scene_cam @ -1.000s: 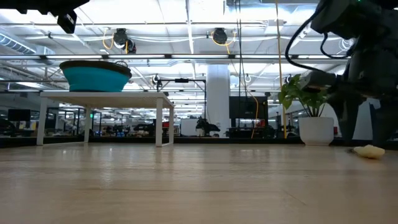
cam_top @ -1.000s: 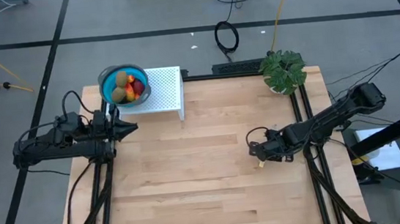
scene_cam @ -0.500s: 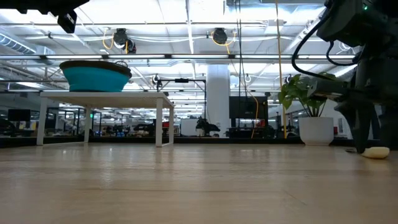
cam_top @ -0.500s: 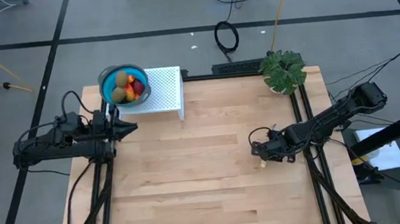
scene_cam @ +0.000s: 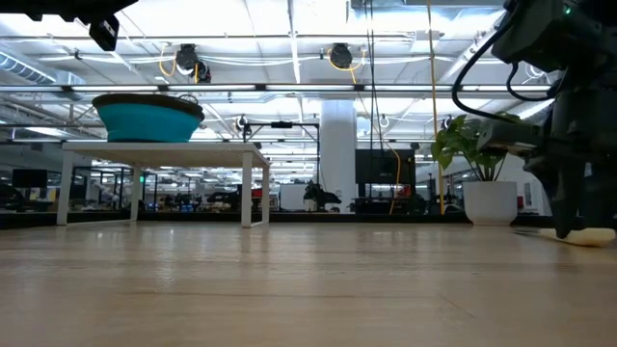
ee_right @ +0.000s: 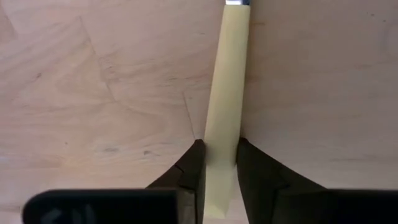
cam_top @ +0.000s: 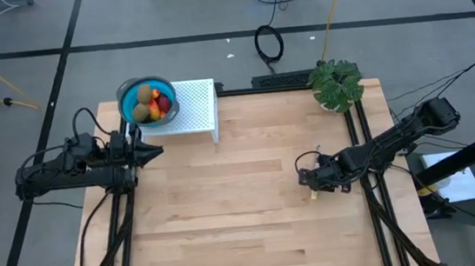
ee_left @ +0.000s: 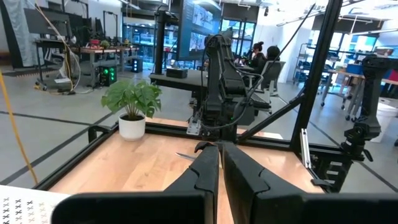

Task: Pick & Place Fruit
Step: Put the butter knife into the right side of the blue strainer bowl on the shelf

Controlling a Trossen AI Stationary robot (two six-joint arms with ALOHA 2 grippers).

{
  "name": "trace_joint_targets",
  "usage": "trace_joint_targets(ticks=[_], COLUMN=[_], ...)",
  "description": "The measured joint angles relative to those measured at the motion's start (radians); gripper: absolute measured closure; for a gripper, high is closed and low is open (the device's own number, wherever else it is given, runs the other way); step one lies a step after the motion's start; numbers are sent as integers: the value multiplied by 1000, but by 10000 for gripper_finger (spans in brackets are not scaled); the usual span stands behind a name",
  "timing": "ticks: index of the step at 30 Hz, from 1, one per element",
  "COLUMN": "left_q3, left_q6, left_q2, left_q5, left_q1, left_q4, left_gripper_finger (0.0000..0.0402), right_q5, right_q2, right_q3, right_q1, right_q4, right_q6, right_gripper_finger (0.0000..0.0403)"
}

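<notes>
Fruit (cam_top: 153, 105) heaped in bowl (cam_top: 127, 92) on stand (cam_top: 197, 107), probably light, hard, slick, best pinched across middles; right pincer (ee_right: 216, 163) nipping stick (ee_right: 227, 93) on counter (cam_top: 227, 204); left pincer (ee_left: 220, 163) nearly closed, empty.

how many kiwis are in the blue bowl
2 show, touching, in the blue bowl on the white stand: one kiwi nearer the far rim, the other kiwi nearer the near rim. More may be hidden under the red and orange fruit.
</notes>
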Motion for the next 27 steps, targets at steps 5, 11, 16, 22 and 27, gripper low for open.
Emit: trace_joint_targets(ticks=[5,11,16,22,27], left_q3=[0,0,0,0,0], left_q6=[-3,-36,-84,-128,-130], left_q2=[0,0,0,3,3], left_q5=[0,-1,0,0,0], left_q1=[0,0,0,0,0], left_q4=[0,0,-1,-2,-3], left_gripper_finger=[380,380,380,380,380], right_q5=[4,70,150,164,216], right_q2=[2,4,4,3,3], right_q3=[16,61,98,107,107], right_q1=[2,1,1,0,0], right_q4=[7,21,10,-9,5], right_q6=[-76,-189,-268,-282,-288], right_gripper_finger=[344,355,394,401,401])
